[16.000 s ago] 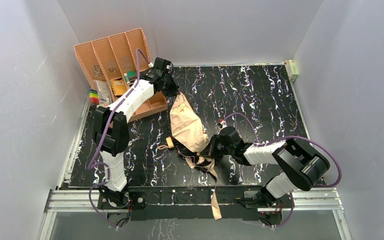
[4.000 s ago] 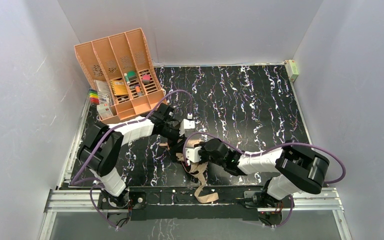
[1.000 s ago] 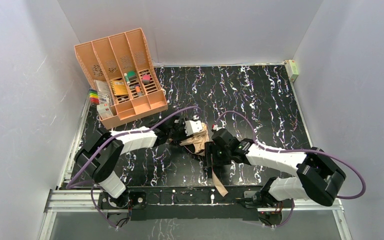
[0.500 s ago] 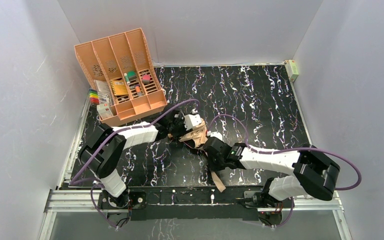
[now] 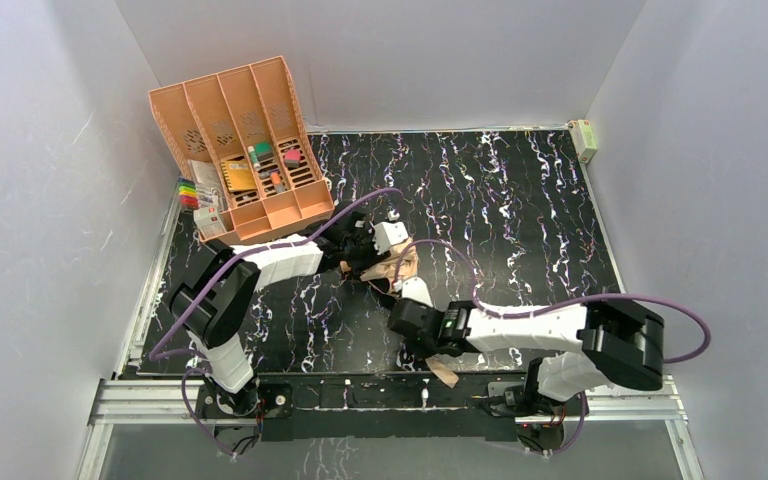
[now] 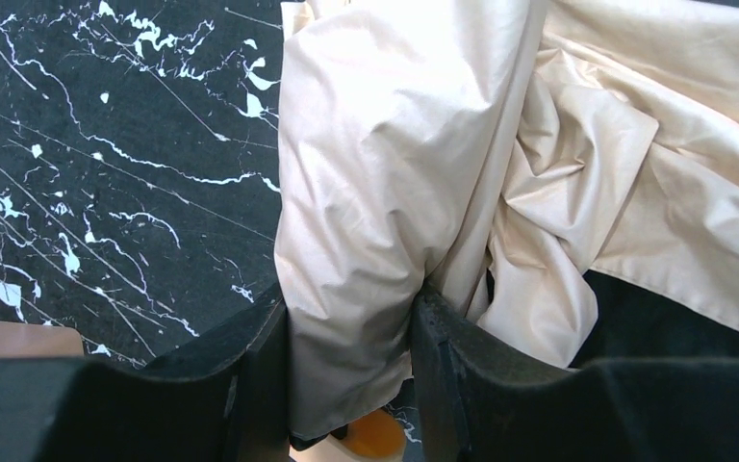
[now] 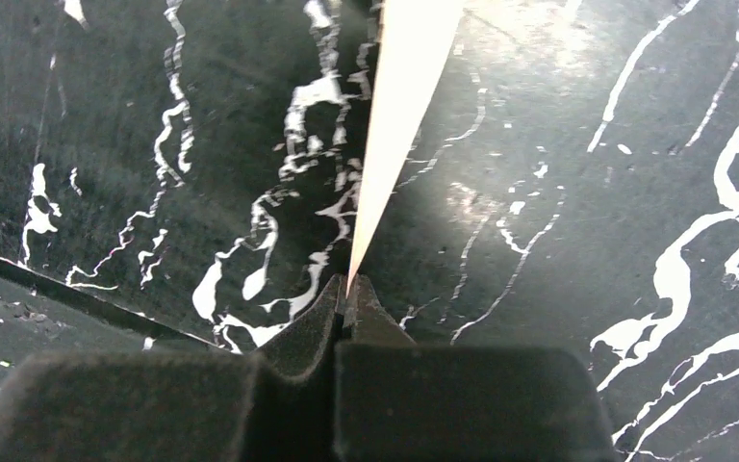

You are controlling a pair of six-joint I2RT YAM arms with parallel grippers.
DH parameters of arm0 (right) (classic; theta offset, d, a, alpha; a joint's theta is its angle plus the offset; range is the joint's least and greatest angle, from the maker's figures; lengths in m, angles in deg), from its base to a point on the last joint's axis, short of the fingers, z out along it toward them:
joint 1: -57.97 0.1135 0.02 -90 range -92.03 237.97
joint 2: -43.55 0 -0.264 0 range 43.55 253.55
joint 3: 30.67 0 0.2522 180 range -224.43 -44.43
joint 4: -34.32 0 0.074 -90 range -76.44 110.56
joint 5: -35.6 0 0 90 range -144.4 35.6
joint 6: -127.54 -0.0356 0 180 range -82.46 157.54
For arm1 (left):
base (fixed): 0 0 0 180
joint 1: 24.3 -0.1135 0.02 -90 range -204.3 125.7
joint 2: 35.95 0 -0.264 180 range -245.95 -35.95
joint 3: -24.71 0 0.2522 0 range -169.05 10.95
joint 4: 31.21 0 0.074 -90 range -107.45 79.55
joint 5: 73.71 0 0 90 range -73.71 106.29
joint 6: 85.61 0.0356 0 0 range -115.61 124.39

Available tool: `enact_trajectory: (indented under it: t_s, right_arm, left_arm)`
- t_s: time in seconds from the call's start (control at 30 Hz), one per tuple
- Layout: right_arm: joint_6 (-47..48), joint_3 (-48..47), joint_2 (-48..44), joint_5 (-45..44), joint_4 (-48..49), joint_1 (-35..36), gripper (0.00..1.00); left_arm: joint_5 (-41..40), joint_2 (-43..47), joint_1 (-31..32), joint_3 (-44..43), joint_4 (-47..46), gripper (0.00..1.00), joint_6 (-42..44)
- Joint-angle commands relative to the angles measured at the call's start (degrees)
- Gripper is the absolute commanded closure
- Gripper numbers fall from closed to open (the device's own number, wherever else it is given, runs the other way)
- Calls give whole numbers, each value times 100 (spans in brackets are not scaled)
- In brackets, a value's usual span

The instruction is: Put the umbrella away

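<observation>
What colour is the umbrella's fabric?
The umbrella is pale cream-beige, clearest in the left wrist view.

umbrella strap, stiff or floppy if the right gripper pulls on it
Probably floppy: the strap is a thin flat fabric band pinched in the right gripper, so it can pull but not push. The umbrella likely slumps too; its cloth bunches in soft folds in the left gripper. It seems light, being thin cloth, so a tug may drag it.

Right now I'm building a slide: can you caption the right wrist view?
Right gripper shut on the umbrella strap, taut over the black table.
</observation>
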Motion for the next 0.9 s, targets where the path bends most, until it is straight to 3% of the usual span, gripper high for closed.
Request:
enact_trajectory:
  t_s: [0.0, 0.23, 0.53, 0.77, 0.87]
  right_arm:
    - [-335, -420, 607, -41, -1165, 958, 100]
    - [-416, -1437, 2149, -870, -2272, 1814, 100]
    - [88, -1905, 3190, -862, -2527, 2160, 99]
    - [239, -1971, 2992, -824, -2189, 2311, 65]
    - [338, -1857, 2526, -853, -1883, 2320, 56]
  left_arm:
    - [-672, -401, -166, 99, 551, 100, -170]
    - [-569, -330, -166, 171, 562, 100, -140]
    - [-270, 178, -60, 771, 74, 100, 131]
    - [-182, 504, 83, 1179, -301, 100, 415]
    - [-134, 562, 136, 1262, -339, 100, 488]
